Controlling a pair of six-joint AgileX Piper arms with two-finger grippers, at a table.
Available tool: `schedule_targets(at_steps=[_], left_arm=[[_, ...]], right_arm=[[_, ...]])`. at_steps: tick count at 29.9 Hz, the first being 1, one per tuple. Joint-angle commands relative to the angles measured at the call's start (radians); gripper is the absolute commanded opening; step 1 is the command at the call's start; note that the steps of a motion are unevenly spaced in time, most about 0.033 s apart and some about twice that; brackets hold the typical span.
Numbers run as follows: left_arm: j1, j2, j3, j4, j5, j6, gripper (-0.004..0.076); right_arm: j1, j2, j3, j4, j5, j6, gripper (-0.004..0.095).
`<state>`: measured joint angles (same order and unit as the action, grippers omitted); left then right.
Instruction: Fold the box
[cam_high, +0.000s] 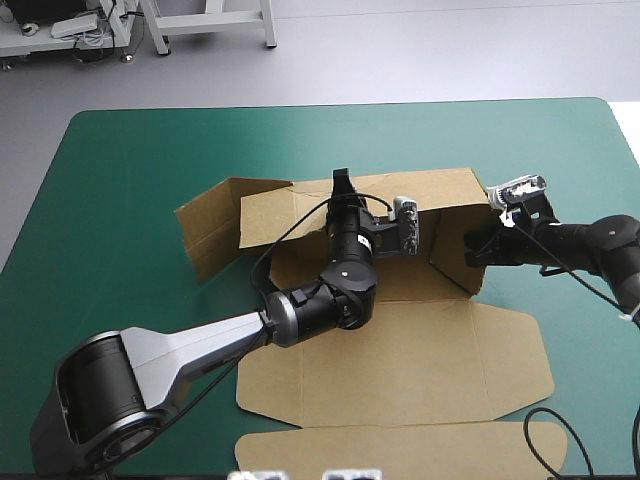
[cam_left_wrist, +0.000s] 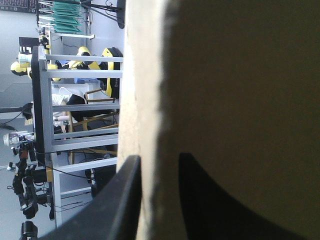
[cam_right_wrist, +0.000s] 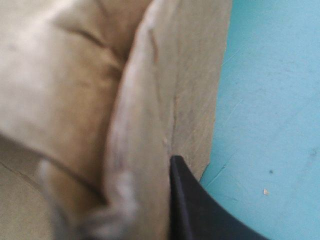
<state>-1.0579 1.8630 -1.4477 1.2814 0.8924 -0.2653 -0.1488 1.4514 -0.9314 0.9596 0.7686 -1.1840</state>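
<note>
In the high view the brown box (cam_high: 400, 360) lies at the centre of the teal-green table (cam_high: 120, 200), its lid flat toward the lower edge and its far wall raised, with the left gripper (cam_high: 342, 182) at that wall's top edge and the right gripper (cam_high: 478, 245) at its right end. In the left wrist view the two black fingers (cam_left_wrist: 122, 200) straddle the wall's edge, partly open. In the right wrist view one finger presses the board's outer face, the other is hidden behind it, and the pair is nearly together on the box.

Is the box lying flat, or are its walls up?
Partly up: the box's far wall stands, the left gripper's fingers partly open at its top edge; the near panels lie flat on the teal-green cover.
</note>
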Motion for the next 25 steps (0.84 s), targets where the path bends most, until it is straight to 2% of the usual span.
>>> schedule_targets(at_steps=[1,4,9,17,25], left_arm=[[-0.005,-0.031,-0.006,-0.027,0.025,-0.008,0.0336],[-0.009,-0.031,-0.006,0.002,0.027,-0.008,0.0394],[-0.054,-0.031,-0.008,0.076,0.041,-0.020,0.0391],[-0.218,-0.053,-0.008,0.246,0.162,-0.143,0.0388],[-0.362,-0.119,-0.008,0.299,0.171,-0.191,0.0386]], right_arm=[[0.003,-0.017,-0.018,0.028,0.053,0.016,0.0002],[0.003,-0.017,-0.018,0.012,0.057,0.018,0.0002],[0.003,-0.017,-0.018,0.005,0.068,0.029,0.0002],[0.003,-0.017,-0.018,0.003,0.068,0.037,0.0001],[0.003,-0.017,-0.018,0.001,0.068,0.037,0.0001]])
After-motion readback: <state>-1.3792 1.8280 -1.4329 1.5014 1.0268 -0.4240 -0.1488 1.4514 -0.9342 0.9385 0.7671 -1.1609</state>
